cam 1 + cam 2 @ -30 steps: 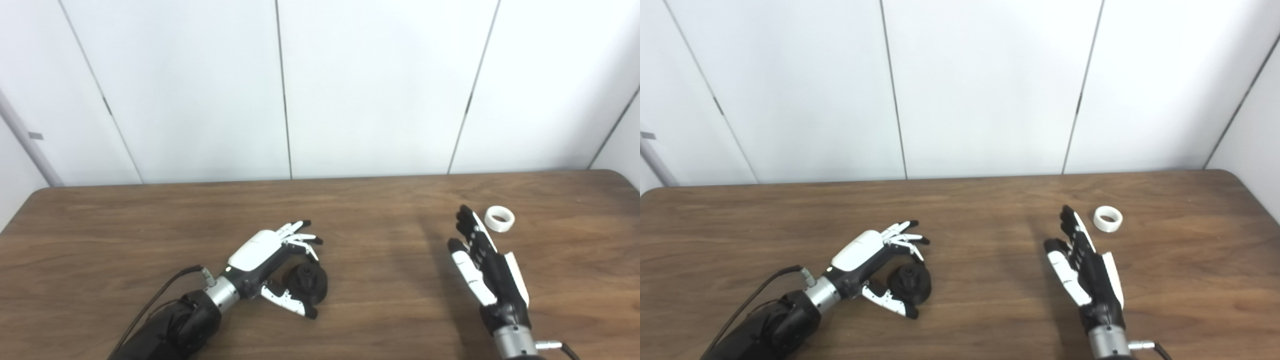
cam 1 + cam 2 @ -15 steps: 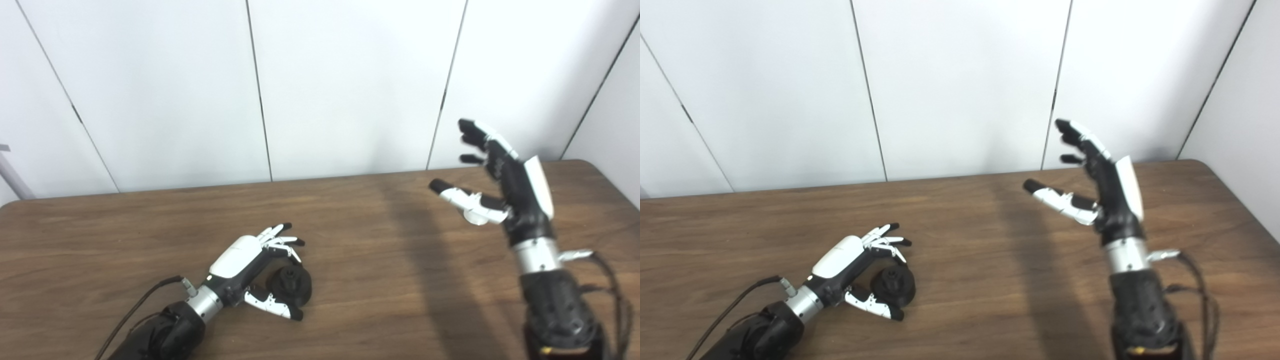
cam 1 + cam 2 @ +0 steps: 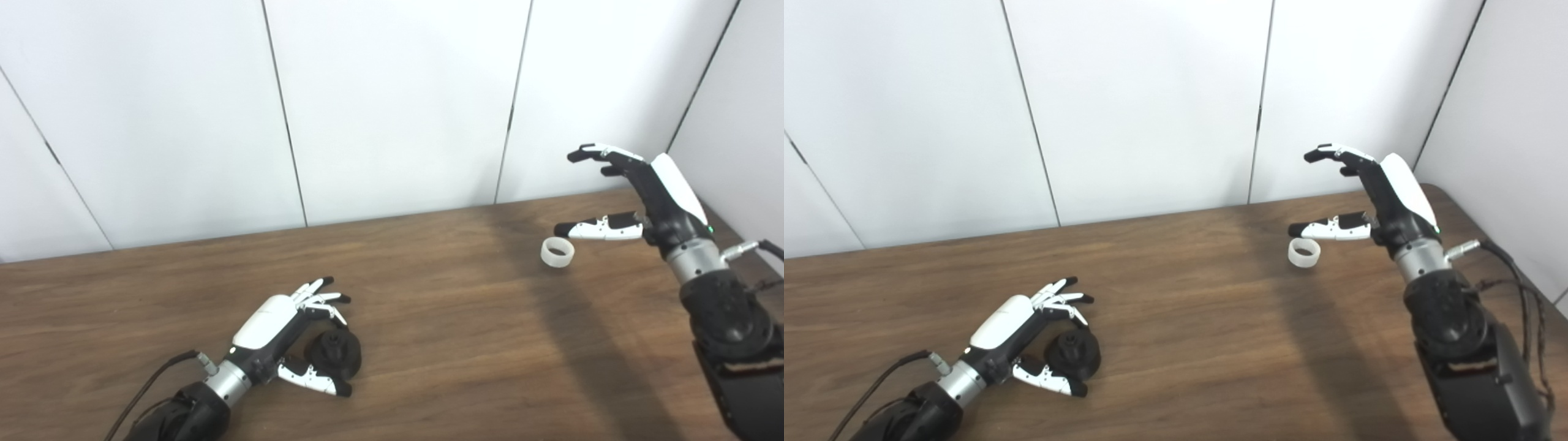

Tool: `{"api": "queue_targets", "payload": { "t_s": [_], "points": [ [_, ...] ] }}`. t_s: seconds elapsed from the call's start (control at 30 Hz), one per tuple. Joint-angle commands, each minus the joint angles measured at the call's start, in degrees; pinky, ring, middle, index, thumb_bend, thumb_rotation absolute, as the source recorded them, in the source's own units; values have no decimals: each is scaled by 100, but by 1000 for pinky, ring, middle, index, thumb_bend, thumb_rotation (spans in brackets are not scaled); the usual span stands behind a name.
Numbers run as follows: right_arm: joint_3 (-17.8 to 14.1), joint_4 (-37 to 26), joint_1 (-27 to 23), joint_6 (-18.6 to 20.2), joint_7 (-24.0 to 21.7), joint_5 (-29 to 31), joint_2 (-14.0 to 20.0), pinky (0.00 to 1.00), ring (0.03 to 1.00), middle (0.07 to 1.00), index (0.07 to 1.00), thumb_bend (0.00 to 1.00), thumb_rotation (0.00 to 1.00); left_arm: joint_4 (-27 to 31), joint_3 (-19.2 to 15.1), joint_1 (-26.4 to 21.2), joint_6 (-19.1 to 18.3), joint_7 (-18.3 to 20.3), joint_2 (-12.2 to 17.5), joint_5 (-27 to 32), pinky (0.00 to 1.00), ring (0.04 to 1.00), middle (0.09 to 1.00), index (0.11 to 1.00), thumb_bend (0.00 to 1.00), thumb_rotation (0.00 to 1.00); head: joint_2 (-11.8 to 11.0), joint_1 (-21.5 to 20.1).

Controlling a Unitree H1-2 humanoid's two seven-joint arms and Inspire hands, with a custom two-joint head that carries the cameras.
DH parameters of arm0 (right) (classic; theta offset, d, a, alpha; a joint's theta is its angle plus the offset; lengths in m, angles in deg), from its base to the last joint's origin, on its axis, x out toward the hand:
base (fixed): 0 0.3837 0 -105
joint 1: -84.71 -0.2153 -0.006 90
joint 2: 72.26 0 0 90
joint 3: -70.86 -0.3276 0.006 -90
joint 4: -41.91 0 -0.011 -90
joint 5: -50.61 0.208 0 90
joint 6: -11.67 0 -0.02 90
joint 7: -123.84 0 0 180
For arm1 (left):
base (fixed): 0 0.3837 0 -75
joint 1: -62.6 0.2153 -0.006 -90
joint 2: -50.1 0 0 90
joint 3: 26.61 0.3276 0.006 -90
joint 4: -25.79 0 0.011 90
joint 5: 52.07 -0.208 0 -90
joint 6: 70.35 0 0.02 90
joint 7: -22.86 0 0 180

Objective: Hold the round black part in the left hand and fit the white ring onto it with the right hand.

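Right hand [image 3: 643,196] open above one white ring [image 3: 557,252] | left hand [image 3: 288,324] cupping one black part [image 3: 335,355]

Clearance, right hand [image 3: 643,196]: raised above the table [image 3: 429,306], fingers spread, nothing gripped. White ring [image 3: 557,252] lies just below and forward of its thumb, top and sides unobstructed. White wall panels [image 3: 392,104] stand close behind and to its outer side.

Clearance, left hand [image 3: 285,334]: low on the table, fingers arched over the round black part [image 3: 335,354], thumb along its near side; that part blocks its palm side.

Between the hands: bare wood.
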Motion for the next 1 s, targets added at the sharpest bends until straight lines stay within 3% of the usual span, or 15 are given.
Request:
{"api": "queue_targets", "payload": {
  "t_s": [0.0,0.17,0.33,0.43,0.73,0.97],
  "points": [
    [1,42,-288,-314,-39,-46,294,760,847,848,713,821,161,-120,95,67,-86,-13,110,-12,1000,1000,860,480,525,56,-3,-33],
    [186,434,-479,-478,-135,-198,534,750,836,835,711,831,152,-120,141,64,-86,-35,187,119,1000,1000,862,480,525,57,-18,-95],
    [581,994,-798,-644,-351,-476,826,782,860,837,713,859,139,-171,189,34,-86,-84,227,155,1000,1000,866,480,525,59,-75,-166],
    [833,1253,-957,-727,-445,-667,890,782,866,837,712,868,97,-138,176,47,-86,-22,250,210,1000,1000,868,480,525,58,-104,-229],
    [1515,1967,-1434,-745,-923,-1261,1031,791,908,854,719,901,129,-152,220,53,-86,-66,294,206,1000,1000,860,480,525,57,-168,-388],
    [1825,2409,-1648,-985,-1056,-1538,1033,826,912,857,728,896,133,-204,311,33,-86,-126,317,266,1000,1000,864,480,525,58,-240,-448]
  ]
}}
